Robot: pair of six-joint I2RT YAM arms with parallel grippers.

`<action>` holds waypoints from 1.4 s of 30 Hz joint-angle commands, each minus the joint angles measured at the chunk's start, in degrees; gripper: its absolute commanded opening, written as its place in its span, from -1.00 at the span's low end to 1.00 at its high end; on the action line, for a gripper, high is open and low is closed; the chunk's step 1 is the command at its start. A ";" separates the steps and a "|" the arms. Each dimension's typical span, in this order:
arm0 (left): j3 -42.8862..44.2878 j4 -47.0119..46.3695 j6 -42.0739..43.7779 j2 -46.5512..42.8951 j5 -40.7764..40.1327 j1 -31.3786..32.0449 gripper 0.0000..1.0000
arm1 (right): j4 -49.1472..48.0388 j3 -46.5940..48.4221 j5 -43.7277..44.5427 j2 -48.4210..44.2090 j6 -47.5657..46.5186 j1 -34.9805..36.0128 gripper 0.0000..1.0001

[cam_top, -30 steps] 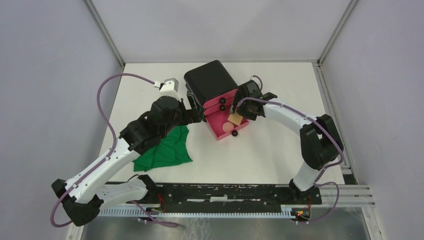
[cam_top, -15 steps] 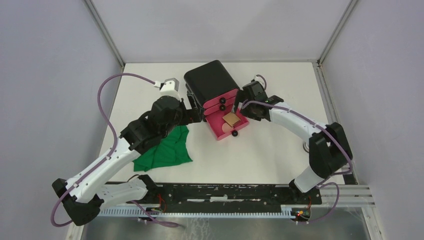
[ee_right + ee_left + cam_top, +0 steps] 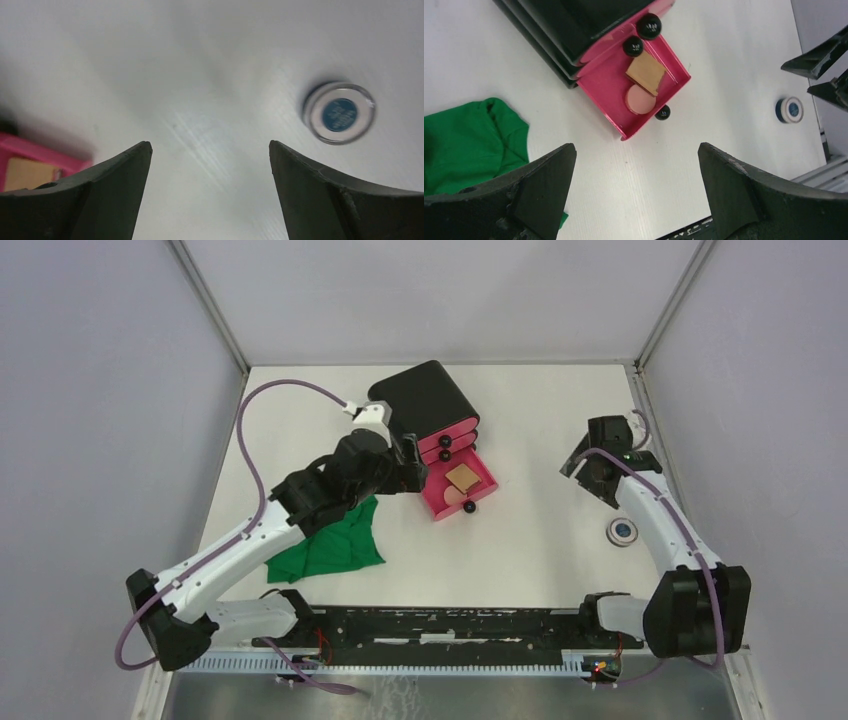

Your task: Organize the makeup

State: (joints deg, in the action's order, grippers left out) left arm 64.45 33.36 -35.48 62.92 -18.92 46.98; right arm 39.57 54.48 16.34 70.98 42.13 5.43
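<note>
Left gripper (image 3: 635, 150), right gripper (image 3: 210, 145) gape empty — puff (image 3: 640, 99) clear only from left wrist

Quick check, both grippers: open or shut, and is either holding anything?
Left gripper: jaws open, holding nothing.
Right gripper: jaws open, holding nothing; the round compact lies apart from it.

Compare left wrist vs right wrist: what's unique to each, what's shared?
Left wrist only: green cloth, black box, pink round puff in the open pink drawer, and the open left claw. Right wrist only: no extra object. Both: small round compact, tan square pad, part of the drawer, and the open right claw.
</note>
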 commanded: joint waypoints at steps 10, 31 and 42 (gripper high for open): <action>10.52 1.41 9.02 7.24 4.70 2.19 0.99 | 13.57 0.40 16.77 5.30 6.61 -14.04 0.95; 15.43 2.89 8.68 10.80 4.42 2.25 0.99 | -3.34 -9.72 -2.22 11.69 1.07 -24.94 0.99; 17.12 2.88 8.62 12.49 5.37 2.17 0.99 | -7.40 -11.72 -3.07 12.52 1.24 -25.72 0.61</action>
State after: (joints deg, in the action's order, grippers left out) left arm 79.00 37.54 -27.88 75.46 -14.41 49.17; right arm 35.03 43.77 12.80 83.81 43.16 -19.94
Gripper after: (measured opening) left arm 0.994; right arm 0.854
